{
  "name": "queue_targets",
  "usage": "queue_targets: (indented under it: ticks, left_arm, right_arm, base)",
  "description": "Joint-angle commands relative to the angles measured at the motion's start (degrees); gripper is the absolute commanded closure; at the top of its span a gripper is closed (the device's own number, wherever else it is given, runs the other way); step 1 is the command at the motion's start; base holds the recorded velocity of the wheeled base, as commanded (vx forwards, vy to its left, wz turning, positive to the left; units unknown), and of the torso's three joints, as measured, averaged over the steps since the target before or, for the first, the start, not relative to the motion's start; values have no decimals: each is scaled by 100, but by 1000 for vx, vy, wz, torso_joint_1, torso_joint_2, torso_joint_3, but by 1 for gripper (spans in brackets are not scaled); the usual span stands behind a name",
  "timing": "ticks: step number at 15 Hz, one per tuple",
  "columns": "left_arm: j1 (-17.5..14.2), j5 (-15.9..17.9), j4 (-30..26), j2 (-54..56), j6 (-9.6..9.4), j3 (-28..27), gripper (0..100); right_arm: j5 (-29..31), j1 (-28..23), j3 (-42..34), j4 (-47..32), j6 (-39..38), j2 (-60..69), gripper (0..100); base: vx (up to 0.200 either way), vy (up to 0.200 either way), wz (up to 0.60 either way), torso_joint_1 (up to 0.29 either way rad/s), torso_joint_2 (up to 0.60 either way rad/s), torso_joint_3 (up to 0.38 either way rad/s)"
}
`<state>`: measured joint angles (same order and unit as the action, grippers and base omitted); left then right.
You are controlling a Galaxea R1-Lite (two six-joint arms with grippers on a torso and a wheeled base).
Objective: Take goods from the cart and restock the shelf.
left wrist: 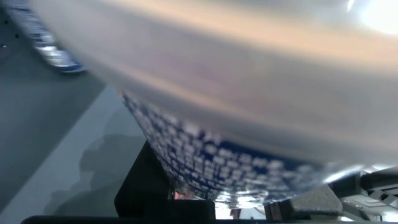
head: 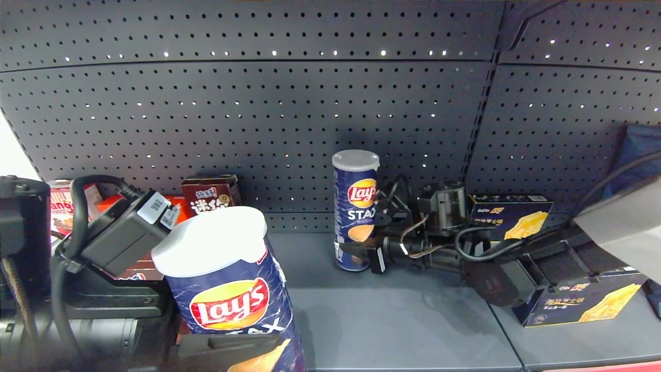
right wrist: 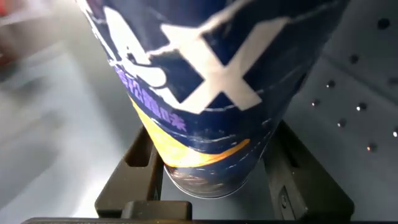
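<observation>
Far chip can (head: 355, 206) (right wrist: 205, 93): blue with a grey lid, upright at the back of the shelf, close to the pegboard wall.
Right gripper (head: 364, 248) (right wrist: 211, 180): closed on the far chip can low down, one finger on each side of its base.
Near chip can (head: 227, 279) (left wrist: 236, 124): the same kind with a white lid, upright at the front left, well apart from the far one.
Left gripper (head: 232, 351) (left wrist: 230, 202): clamped on the near chip can near its lower end.
Shelf (head: 403, 320): a flat grey board, bare between the two cans, with a seam on the right.
Pegboard wall (head: 258, 113): dark and perforated, with light showing through many holes and a vertical post right of centre.
Brown box (head: 210, 195): stands at the back left against the wall, beside red packs (head: 67, 204).
Rear blue box (head: 511, 214): lies at the back right, just behind the right arm.
Front blue box (head: 583, 299): lies nearer the front edge on the right, partly under the arm.
Hidden or unclear: the near chip can's base is cut off by the frame, and the left wrist view of it is blurred. Whether the far chip can's base touches the board cannot be told. The red packs are partly covered by the left arm.
</observation>
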<state>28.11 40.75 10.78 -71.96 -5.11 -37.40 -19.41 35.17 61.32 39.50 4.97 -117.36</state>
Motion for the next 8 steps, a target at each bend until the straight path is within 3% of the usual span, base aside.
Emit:
queue_targets:
  ticks: [1, 8]
  left_arm:
    - [-87, 3, 3, -2, 1, -30, 100]
    - [-130, -182, -23, 24, 1, -110, 100]
  right_arm:
    - [165, 297, -955, 331, -14, 881, 100]
    - [693, 957, -3205, 2097, -269, 1356, 100]
  base:
    - [0, 0, 0, 0, 0, 0]
    - [0, 0, 0, 0, 0, 0]
